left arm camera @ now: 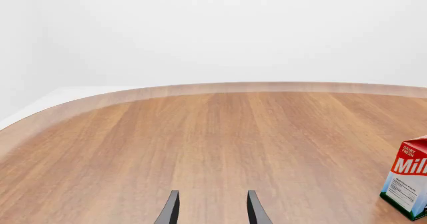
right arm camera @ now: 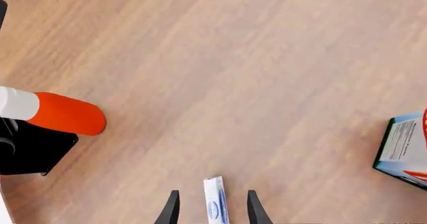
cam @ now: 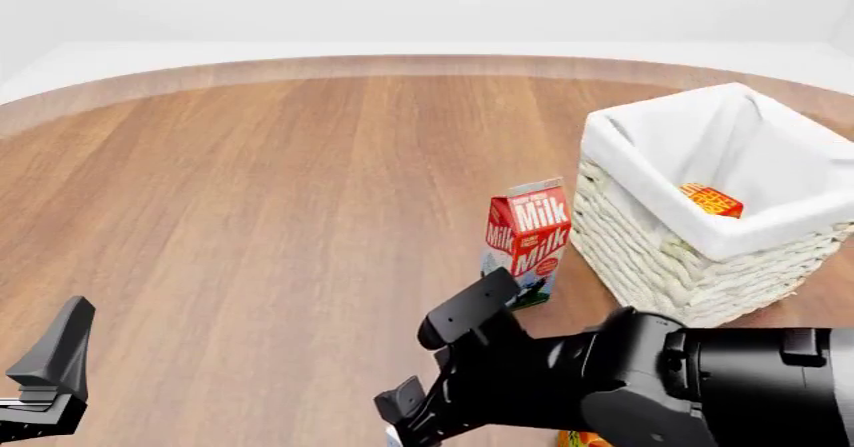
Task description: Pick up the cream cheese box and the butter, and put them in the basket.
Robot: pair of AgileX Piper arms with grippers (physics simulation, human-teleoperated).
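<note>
Wood-grain tabletop [cam: 267, 217] with a rounded far edge, set against a plain white background. Basket [cam: 694, 257]: stands toward the right edge of the table; butter [cam: 711, 200] already lies inside it, against the cloth liner. Milk carton [cam: 527, 242]: upright just beside the basket's left wall, not part of the task. Right gripper [right arm camera: 210, 211]: low over the near part of the table; in the right wrist view its fingers [right arm camera: 170, 211] stand apart with the cream cheese box [right arm camera: 215, 201] between them, a narrow white and pale-blue edge only. Whether the pads touch the box cannot be told, so the grip is uncertain. Left gripper [left arm camera: 212, 211]: fingers spread and empty, pointing across bare wood near the left near corner. An orange-and-white cylindrical part [right arm camera: 57, 113] beside a black block shows at the edge of the right wrist view; what it is cannot be told. Step in hand, by judgement: the second item, the cream cheese box, is being taken. Next move calls for a firm closure, a lift, then a carry past the milk carton to above the basket's opening.
</note>
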